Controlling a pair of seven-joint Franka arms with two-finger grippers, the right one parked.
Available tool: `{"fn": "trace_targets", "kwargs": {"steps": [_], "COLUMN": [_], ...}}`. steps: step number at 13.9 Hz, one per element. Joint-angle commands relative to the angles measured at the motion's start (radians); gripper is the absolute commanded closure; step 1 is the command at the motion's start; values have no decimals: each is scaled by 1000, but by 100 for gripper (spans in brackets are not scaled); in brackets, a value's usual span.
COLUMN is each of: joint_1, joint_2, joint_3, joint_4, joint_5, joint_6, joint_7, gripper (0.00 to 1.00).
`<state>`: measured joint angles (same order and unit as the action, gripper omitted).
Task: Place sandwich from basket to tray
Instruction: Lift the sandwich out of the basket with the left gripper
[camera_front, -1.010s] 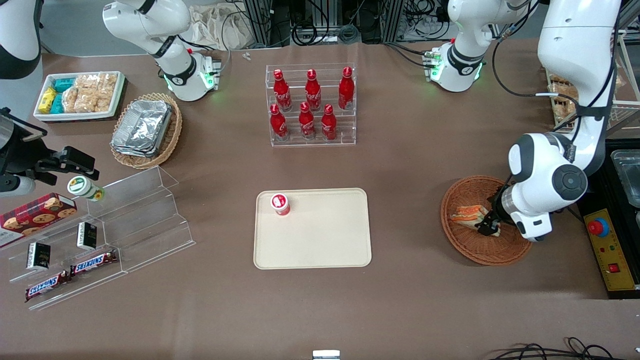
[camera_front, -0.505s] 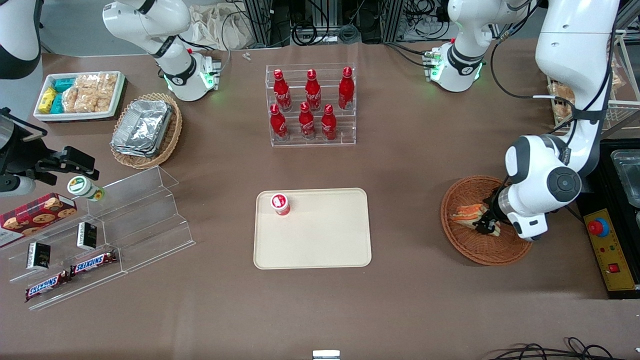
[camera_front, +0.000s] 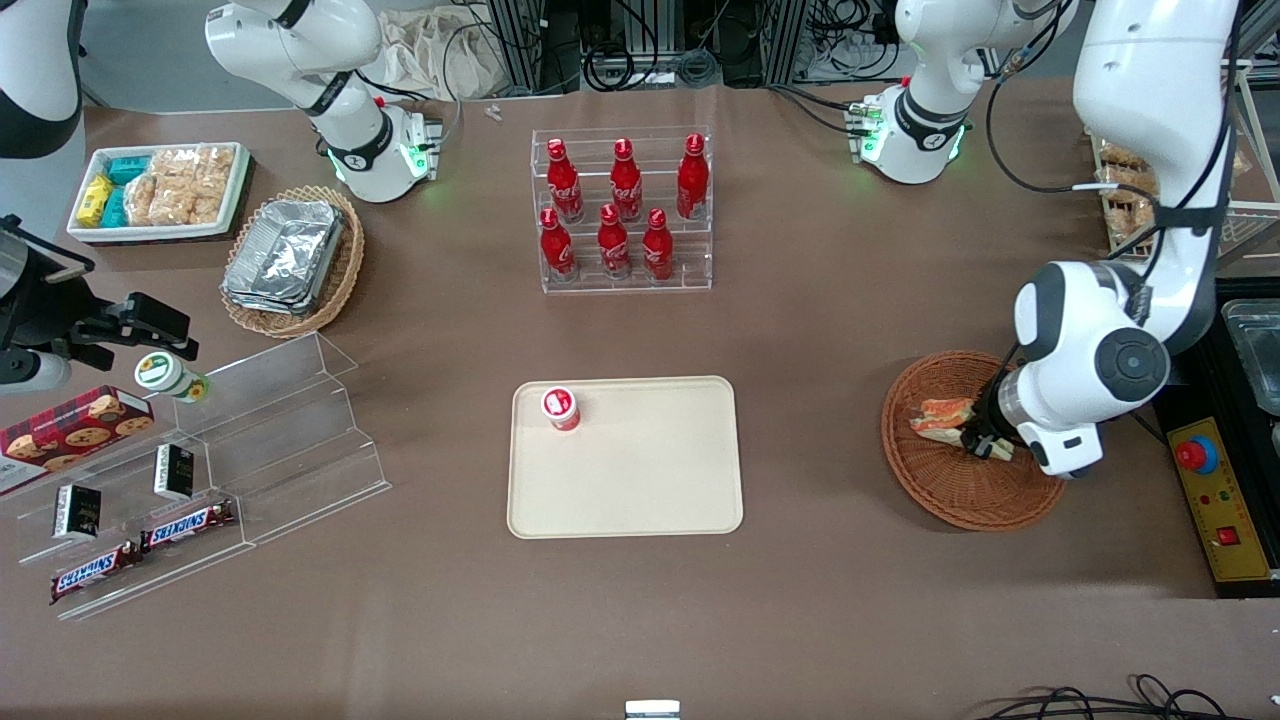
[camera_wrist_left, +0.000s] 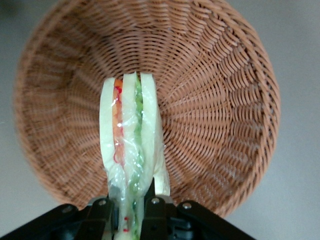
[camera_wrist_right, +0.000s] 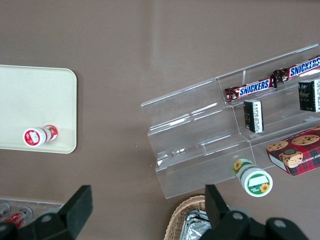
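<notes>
My left gripper (camera_front: 978, 441) hangs over the round reddish-brown wicker basket (camera_front: 945, 494) at the working arm's end of the table, shut on the sandwich (camera_front: 938, 415). In the wrist view the gripper (camera_wrist_left: 129, 210) clamps the wrapped wedge's narrow end, and the sandwich (camera_wrist_left: 129, 135) with its pale bread, orange and green layers still rests in the basket. The cream-beige tray (camera_front: 650, 470) lies mid-table, well away toward the parked arm. A red-and-white jar (camera_front: 561, 408) stands on the tray's corner.
A clear rack of red bottles (camera_front: 622, 215) stands farther from the front camera than the tray. A yellow control box with a red stop button (camera_front: 1197, 455) lies beside the basket. An acrylic snack shelf (camera_front: 200, 480) and an oval basket of foil trays (camera_front: 292, 258) sit toward the parked arm's end.
The gripper has closed on the sandwich, shifting it slightly away from the front camera.
</notes>
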<state>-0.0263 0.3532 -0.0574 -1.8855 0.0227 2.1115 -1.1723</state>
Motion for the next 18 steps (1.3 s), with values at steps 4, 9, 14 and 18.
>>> {"fn": "trace_targets", "kwargs": {"steps": [4, 9, 14, 18], "joint_1": [-49, -47, -75, -216], "joint_2": [-33, -57, 25, 116], "joint_3": [-25, -157, -269, -274], "joint_4": [345, 445, 448, 454], "joint_5": [8, 0, -48, -6], "joint_6": [-479, -585, -522, -366], "joint_7": [38, 354, 370, 373], "gripper": [100, 100, 100, 100]}}
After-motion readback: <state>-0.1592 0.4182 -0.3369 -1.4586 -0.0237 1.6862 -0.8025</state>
